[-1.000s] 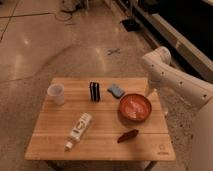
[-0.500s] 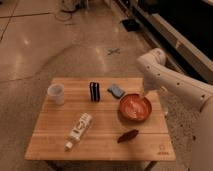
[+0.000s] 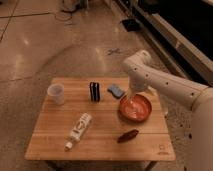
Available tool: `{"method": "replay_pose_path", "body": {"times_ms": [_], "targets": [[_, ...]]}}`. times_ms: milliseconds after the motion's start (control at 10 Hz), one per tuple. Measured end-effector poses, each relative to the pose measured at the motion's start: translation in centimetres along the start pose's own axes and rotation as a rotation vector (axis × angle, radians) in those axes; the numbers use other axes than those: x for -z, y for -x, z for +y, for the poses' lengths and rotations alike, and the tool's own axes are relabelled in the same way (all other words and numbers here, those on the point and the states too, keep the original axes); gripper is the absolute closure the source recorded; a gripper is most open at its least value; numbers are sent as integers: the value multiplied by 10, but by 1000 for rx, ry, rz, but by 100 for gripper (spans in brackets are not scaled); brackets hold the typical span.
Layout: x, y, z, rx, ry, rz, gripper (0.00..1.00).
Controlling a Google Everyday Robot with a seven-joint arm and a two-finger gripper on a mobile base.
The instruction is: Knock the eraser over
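The eraser is a small dark block with a thin light stripe. It stands upright on the wooden table, near the back edge at the middle. My white arm comes in from the right and bends down over the table's right part. The gripper hangs over the left rim of the red bowl, to the right of the eraser and apart from it. The flat blue-grey pad lies between the eraser and the gripper.
A white cup stands at the back left of the table. A white bottle lies on its side at the front left. A dark red elongated object lies in front of the bowl. A tiled floor surrounds the table.
My arm has swung leftward, so the gripper has moved from beside the table's right edge to above the red bowl. The eraser and the other objects have not moved.
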Motion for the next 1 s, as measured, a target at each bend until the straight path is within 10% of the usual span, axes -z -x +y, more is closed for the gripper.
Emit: {"method": "replay_pose_path", "body": {"times_ms": [1000], "targets": [[11,-45,-106,104,-105,48,20]]}}
